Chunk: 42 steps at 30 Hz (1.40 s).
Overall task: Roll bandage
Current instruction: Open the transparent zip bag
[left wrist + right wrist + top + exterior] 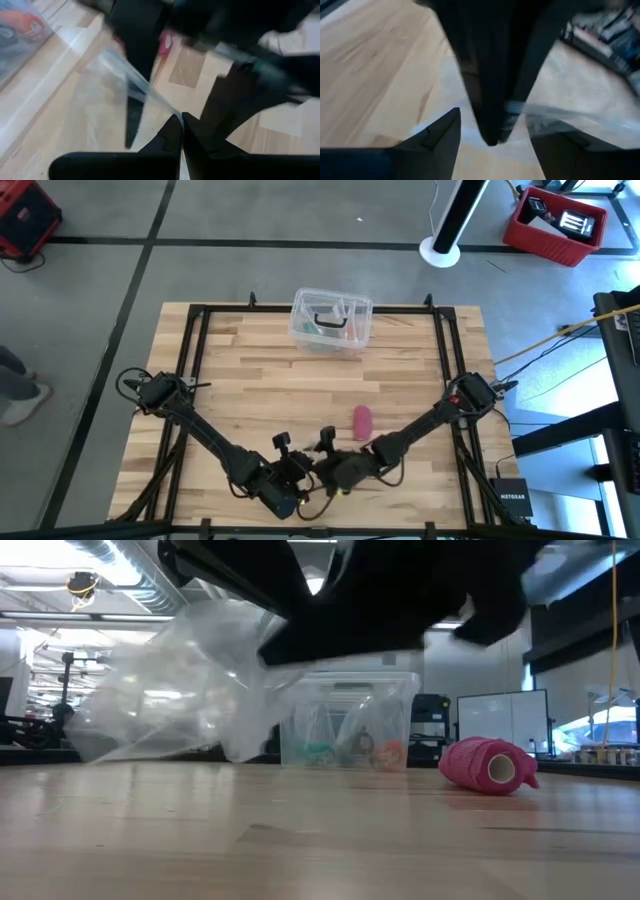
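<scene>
Left pincer (181, 131) clamped on crumpled clear plastic wrapper (170, 680), lifted off bench (420, 370); right pincer (495, 131) agape, empty; pink rolled fabric bandage (362, 421) lies clear.

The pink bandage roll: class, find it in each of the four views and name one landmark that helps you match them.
High view: bandage roll lies at table centre, nearer the right arm.
Low view: at right, on its side.
Left wrist view: a blurred pink patch, partly hidden.
Right wrist view: not in it.
Shared landmark: the clear plastic box behind it.
</scene>
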Each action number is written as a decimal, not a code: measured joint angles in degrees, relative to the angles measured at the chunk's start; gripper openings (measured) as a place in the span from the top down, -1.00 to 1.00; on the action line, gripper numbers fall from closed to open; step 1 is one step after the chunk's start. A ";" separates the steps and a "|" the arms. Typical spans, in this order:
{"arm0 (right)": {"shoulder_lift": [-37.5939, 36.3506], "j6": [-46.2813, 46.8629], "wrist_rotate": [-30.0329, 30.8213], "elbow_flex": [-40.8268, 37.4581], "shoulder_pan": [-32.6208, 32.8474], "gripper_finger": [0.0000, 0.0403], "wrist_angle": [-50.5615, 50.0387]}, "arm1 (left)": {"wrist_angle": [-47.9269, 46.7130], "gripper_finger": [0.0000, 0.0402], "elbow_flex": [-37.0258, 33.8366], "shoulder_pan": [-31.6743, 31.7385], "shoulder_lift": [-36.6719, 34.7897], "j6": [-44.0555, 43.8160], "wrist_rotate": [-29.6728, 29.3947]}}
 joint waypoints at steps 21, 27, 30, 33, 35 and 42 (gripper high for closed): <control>6.34 22.66 0.23 0.09 -1.98 -0.13 0.29 | -2.01 0.99 -2.23 -2.93 0.61 -11.54 1.78; 9.89 27.89 -3.26 0.22 -2.70 -0.13 -0.33 | -2.41 0.99 -2.38 -2.82 0.13 -10.85 2.57; 10.11 28.11 -3.67 0.37 -2.63 -0.13 -1.26 | -2.48 0.99 -2.38 -2.59 -0.63 -11.30 2.56; 9.57 27.67 -3.62 0.16 -2.70 -0.13 -1.36 | -2.05 0.99 -2.54 -1.86 -0.07 -11.31 2.35; 9.14 27.44 -3.64 0.11 -2.89 -0.13 -1.34 | -2.05 0.99 -2.54 -1.26 0.62 -11.14 2.52; 5.48 26.73 -4.29 -0.11 -3.10 -0.13 -2.89 | -1.74 0.99 -2.58 -0.02 1.18 -9.90 3.28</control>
